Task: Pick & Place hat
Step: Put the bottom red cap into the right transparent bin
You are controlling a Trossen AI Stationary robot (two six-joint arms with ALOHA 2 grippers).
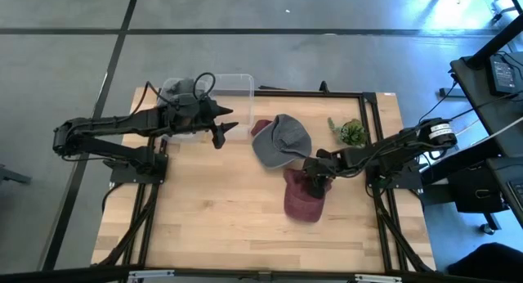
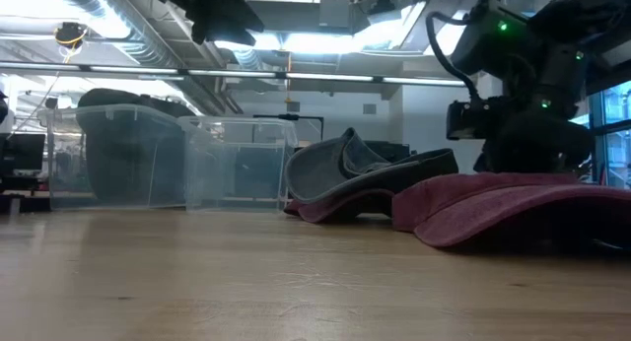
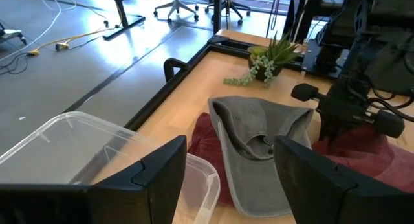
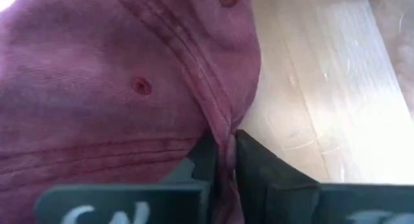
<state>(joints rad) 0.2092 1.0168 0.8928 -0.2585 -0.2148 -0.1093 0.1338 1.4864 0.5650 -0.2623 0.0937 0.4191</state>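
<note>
A maroon hat (image 1: 304, 199) lies flat on the wooden table, right of the middle. My right gripper (image 1: 315, 183) stands over its far part, shut on its cloth (image 4: 223, 143). Beyond it a grey hat (image 1: 282, 140) lies partly over another maroon hat (image 1: 261, 128). My left gripper (image 1: 222, 129) hovers open above the table beside a clear bin (image 1: 214, 93). In its wrist view its fingers (image 3: 155, 169) stand wide apart, with the grey hat (image 3: 259, 146) ahead. My right gripper pinches a raised ridge of the maroon hat's crown (image 4: 218, 120) between its two fingers (image 4: 202, 158), at the crown's edge next to bare wood. The fingers come from above, slanting steeply down. The hat lies on the table (image 2: 513, 208).
A small potted plant (image 1: 351, 132) stands at the far right of the table. The clear bin (image 2: 237, 164) sits at the far left, with a second bin holding something dark (image 2: 128, 149) beside it. Bare wood (image 1: 221, 209) stretches across the near half.
</note>
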